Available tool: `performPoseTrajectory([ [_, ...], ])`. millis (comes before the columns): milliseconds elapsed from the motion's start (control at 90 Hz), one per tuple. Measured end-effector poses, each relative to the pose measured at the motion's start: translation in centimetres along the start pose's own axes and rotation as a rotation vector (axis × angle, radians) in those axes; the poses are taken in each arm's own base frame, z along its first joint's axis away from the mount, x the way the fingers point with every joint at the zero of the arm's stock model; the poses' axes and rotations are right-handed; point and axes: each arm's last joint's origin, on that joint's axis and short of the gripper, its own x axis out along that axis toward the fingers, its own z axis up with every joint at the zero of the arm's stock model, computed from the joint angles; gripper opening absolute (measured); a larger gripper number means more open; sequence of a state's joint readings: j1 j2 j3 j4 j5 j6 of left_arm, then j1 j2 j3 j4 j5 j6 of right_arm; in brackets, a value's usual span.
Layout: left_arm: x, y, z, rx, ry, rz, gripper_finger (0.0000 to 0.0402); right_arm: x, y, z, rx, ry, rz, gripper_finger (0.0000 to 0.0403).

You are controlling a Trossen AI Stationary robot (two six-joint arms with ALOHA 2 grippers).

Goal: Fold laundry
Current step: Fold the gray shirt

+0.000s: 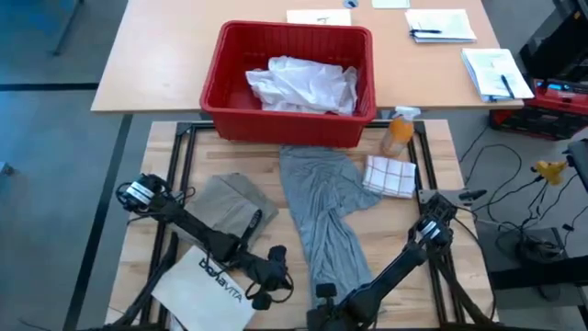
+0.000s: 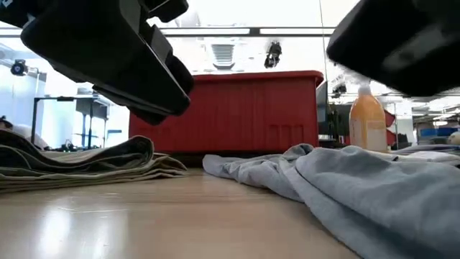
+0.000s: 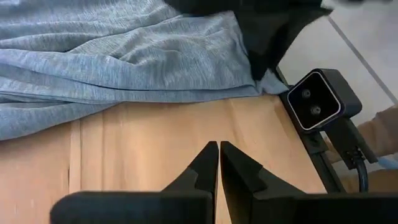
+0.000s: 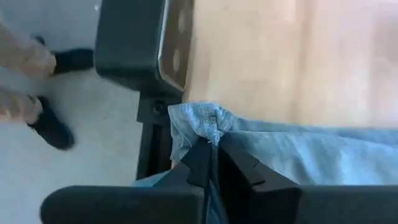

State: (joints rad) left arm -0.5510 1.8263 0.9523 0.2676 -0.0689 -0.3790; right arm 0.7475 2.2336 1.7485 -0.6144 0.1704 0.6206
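tabletop (image 1: pixel 432 156): pale wood, carrying the laundry; a red bin (image 1: pixel 289 87) stands at its far edge holding the white shirt (image 1: pixel 303 83).
grey T-shirt (image 1: pixel 322 207): the largest piece laid out, a long rumpled strip whose long axis runs from just under the bin down to the near edge, a little right of centre.
khaki-tan piece (image 1: pixel 230 207): folded, left of the grey strip and apart from it.
right pincer (image 4: pixel 214 152): at the near end of the strip, fingers closed on a bunched corner of the grey cloth by the tabletop's edge.
left pincer (image 3: pixel 219 163): just left of that same end, fingers pressed together and holding nothing, over bare wood.
Judgement: the right arm holds the near hem, so folding probably means carrying it far-ward along the strip's length.
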Motion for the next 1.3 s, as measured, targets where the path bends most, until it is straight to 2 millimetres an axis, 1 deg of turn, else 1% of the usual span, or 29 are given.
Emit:
performPoseTrajectory([
  [111, 0.0, 0.1, 0.0, 0.001, -0.001, 0.003, 0.0, -2.4, 0.5, 0.7, 0.028, -0.072, 0.01, 0.0003],
  [200, 0.0, 0.2, 0.1, 0.0, -0.002, 0.005, 0.0, -3.6, 1.0, 0.6, 0.063, -0.093, 0.009, 0.0002],
  [300, 0.0, 0.2, 0.1, 0.0, -0.003, 0.006, 0.0, -4.6, 1.6, 0.1, 0.135, -0.088, 0.014, 0.0001],
  [389, 0.0, 0.2, 0.1, 0.0, -0.004, 0.006, 0.0, -5.9, 2.2, -0.3, 0.192, -0.118, 0.005, 0.0001],
  [567, 0.0, 0.3, 0.1, -0.007, -0.006, 0.007, 0.0, -7.9, 3.1, -1.7, 0.298, -0.179, -0.095, 0.0],
  [733, 0.0, 0.2, 0.4, -0.006, -0.032, -0.003, 0.0, -8.6, 3.2, -3.7, 0.437, -0.12, -0.178, 0.0],
  [856, 0.0, 0.5, 0.6, -0.005, -0.042, 0.021, 0.0, -8.9, 3.5, -4.9, 0.526, -0.084, -0.216, 0.0],
  [1011, 0.1, 1.0, 0.8, -0.015, -0.049, 0.038, 0.0, -10.2, 3.9, -6.0, 0.623, -0.041, -0.224, 0.0],
  [1122, 0.1, 1.4, 0.9, -0.004, -0.041, 0.051, 0.0, -11.0, 4.2, -6.7, 0.672, 0.009, -0.22, 0.0],
  [1200, 0.1, 1.6, 0.8, 0.004, -0.03, 0.065, 0.0, -11.3, 4.3, -7.4, 0.703, 0.067, -0.241, 0.0],
  [1300, 0.1, 2.0, 0.9, -0.001, -0.037, 0.096, 0.0, -11.5, 4.4, -8.1, 0.737, 0.095, -0.269, 0.0],
])
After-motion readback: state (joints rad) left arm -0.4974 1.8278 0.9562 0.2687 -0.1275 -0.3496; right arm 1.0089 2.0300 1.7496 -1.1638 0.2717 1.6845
